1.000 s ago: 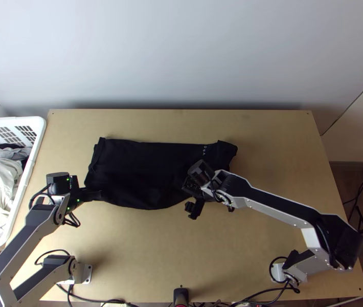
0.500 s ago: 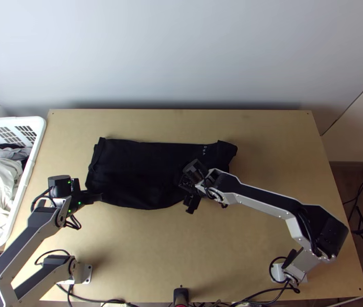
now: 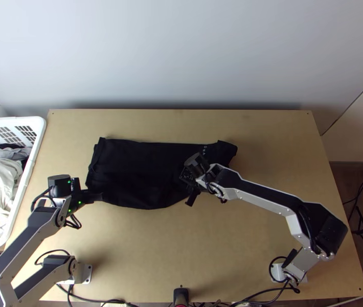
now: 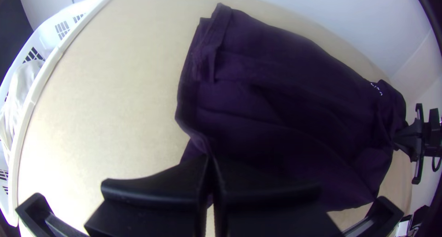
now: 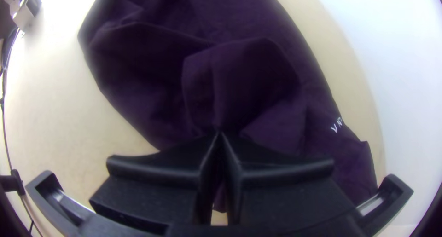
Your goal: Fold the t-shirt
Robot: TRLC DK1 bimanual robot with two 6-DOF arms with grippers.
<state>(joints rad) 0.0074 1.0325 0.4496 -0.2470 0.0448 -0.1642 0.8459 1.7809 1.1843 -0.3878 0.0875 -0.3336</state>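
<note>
At the shirt's lower left corner is my left gripper point(image 3: 99, 196); my right gripper point(image 3: 184, 184) is over the shirt's right part. The dark t-shirt point(image 3: 135, 169) lies folded into a wide strip, white lettering near its right end. In the left wrist view, my left gripper point(image 4: 211, 158) is shut on an edge of the t-shirt point(image 4: 276, 99). In the right wrist view, my right gripper point(image 5: 219, 133) has its fingertips together on a raised fold of the t-shirt point(image 5: 248, 76), pinching cloth.
A white basket point(image 3: 33, 148) with clothes stands along the table's left edge. Bare wood of the table point(image 3: 145, 245) lies between the shirt and the near edge. Cables point(image 3: 99, 300) run along that near edge.
My right gripper first shifted slightly left, then a little up the picture. The left arm moved slightly right at first, then kept still. The shirt's outline has hardly changed.
</note>
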